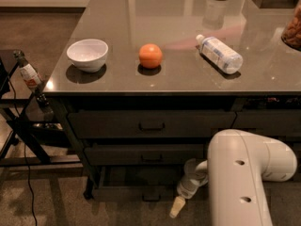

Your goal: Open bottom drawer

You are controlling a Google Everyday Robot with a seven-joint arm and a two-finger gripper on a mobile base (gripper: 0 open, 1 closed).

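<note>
The bottom drawer is the lowest, shallow dark front under the table, with a small black bar handle at its centre. It stands pulled out, and its dark inside shows behind the front. My gripper hangs low on the white arm, just right of the handle and in front of the drawer's front, near the floor. I cannot tell whether it touches the handle. The two taller drawers above are closed.
On the grey tabletop stand a white bowl, an orange and a lying plastic bottle. A black stand with cables is at the left. A narrower drawer stack is at the right.
</note>
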